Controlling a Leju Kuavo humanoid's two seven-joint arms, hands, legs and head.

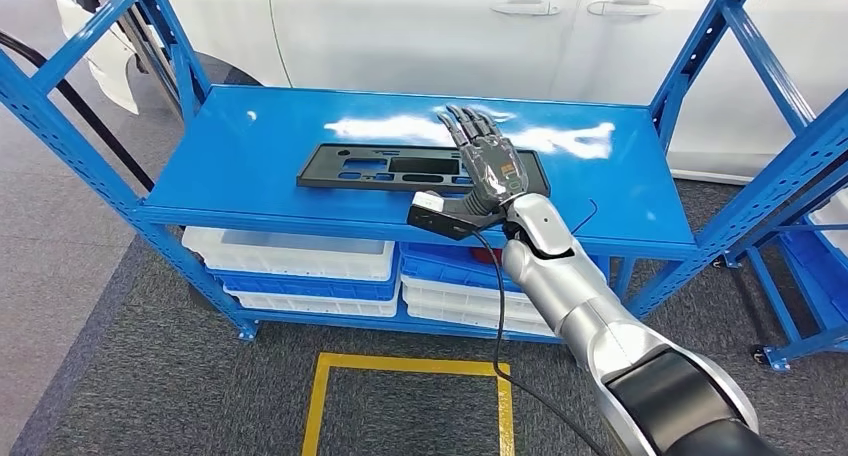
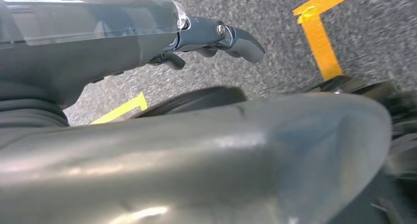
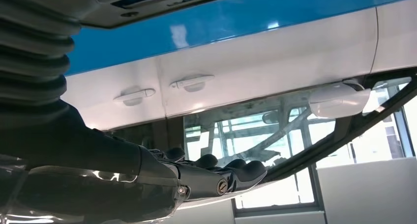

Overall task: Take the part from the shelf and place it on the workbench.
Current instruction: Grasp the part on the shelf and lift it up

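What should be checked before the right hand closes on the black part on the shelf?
1. Right hand over the black panel: ok, above its right end.
2. Fingers apart and holding nothing: ok.
3. Panel lying flat on the blue shelf top: ok.
4. Fingers touching the panel: cannot tell.
5. Left hand out of the way: ok, hanging over the floor.
6. Workbench located: cannot tell.
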